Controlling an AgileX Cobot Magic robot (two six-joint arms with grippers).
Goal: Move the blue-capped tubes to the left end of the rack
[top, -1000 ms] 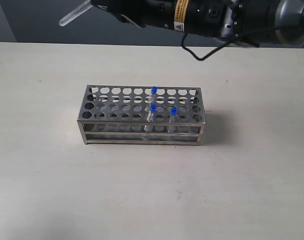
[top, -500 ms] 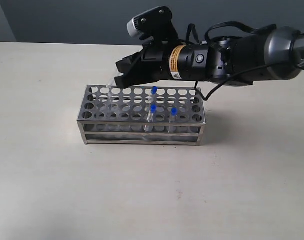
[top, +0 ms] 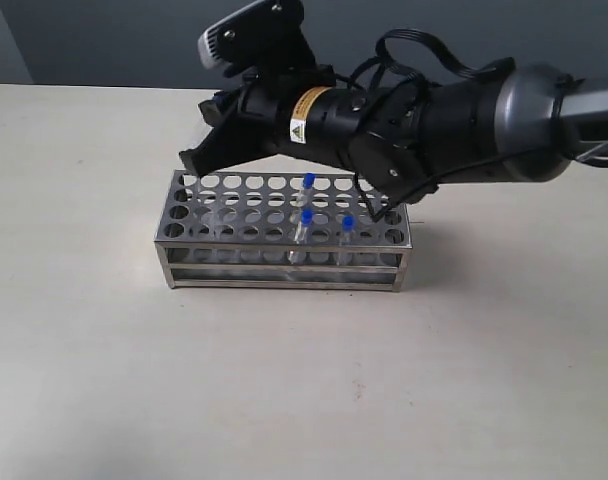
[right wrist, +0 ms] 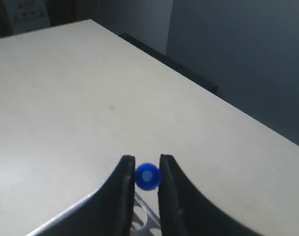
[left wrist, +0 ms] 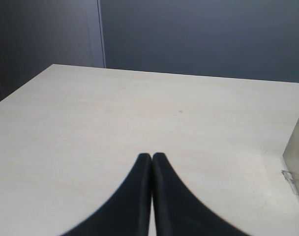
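held tube: the blue cap (right wrist: 148, 176) sits right between the right fingers (right wrist: 121, 189). They're pinched on it from both sides, and it shows end-on, so the long axis runs straight down away from the fingertips.
just under the fingertips: a corner of the rack (right wrist: 139, 220) peeks out. The exterior view puts these fingers over the rack's left end. I can't tell if the tube's bottom is in a hole yet, since the clear body gets lost against the steel.
further back from the fingers: the other three tubes (top: 306, 215) stand upright in holes around the rack's middle, under the forearm. I'd say they're clear of a straight drop.
left fingers (left wrist: 139, 189): pressed together, holding nothing, over bare table (left wrist: 90, 123), with the rack's end off to one side. The right arm is clearly the nearer one.
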